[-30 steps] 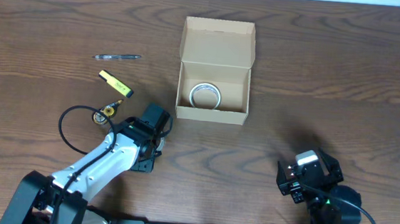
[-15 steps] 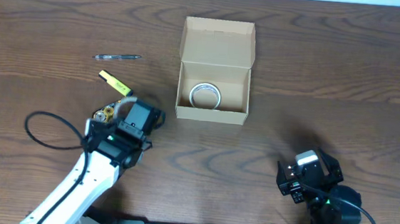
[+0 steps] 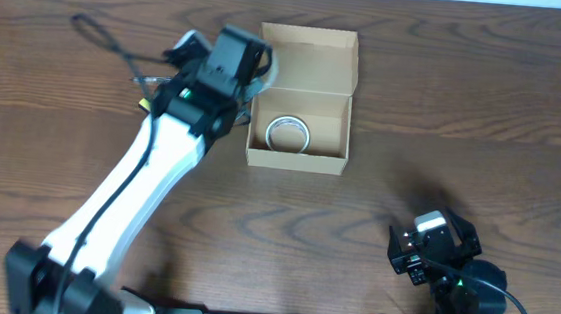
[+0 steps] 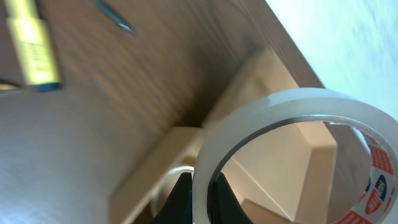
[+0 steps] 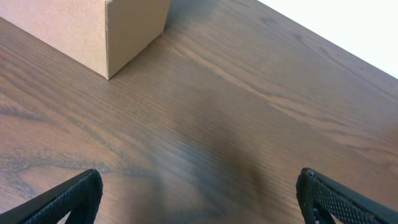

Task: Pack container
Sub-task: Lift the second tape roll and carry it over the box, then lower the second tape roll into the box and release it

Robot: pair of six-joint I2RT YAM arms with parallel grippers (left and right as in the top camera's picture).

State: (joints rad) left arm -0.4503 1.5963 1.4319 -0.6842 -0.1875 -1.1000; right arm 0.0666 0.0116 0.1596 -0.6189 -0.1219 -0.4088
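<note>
At centre of dark wooden worktop: small rectangular light-tan cardboard container, flap lid open, white tape roll inside. Likely light and thin-walled, slides if nudged; steady by side wall near corner. Above its left edge, left tool clamped on translucent tape roll. Near front edge, right tool wide open, empty.

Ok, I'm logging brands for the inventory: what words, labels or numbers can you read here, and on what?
No text can be read.
On the clear tape roll: a red and blue label inside the core, blurred and cut off by the frame edge; unreadable.
On the yellow item: too blurred to show any print.
On the container: plain cardboard, no print visible.
</note>
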